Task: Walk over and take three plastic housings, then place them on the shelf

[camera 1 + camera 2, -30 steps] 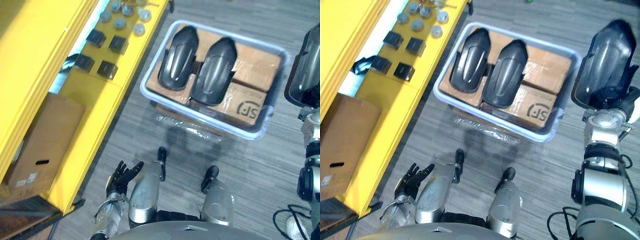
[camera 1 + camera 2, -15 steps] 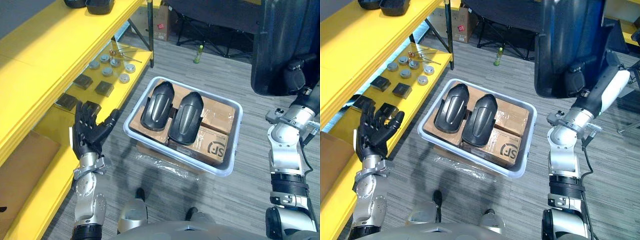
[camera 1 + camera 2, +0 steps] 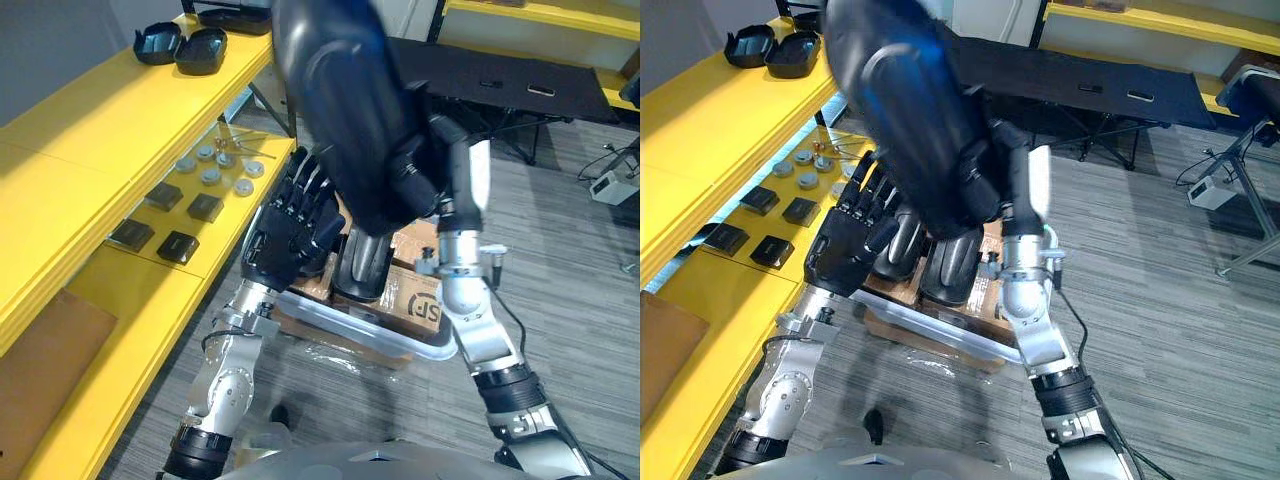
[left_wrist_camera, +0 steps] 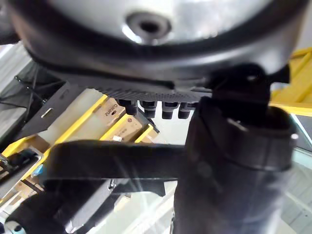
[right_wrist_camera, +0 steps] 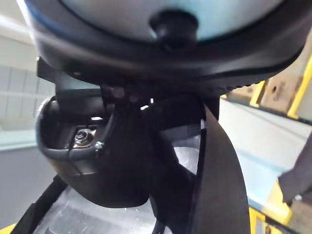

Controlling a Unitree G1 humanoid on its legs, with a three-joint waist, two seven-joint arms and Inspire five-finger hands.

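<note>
Left eye view: we hold the black plastic housing (image 3: pixel 335 100) high, our right hand (image 3: pixel 415 175) clamped round its lower end, our left hand (image 3: pixel 285 235) splayed straight-fingered beside it, above the bin (image 3: pixel 380 340).

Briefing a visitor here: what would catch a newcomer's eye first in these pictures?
A big black housing gripped in the right hand, held up above the bin. The left hand spreads open fingers beside it, and two more housings sit far along the yellow shelf.
</note>
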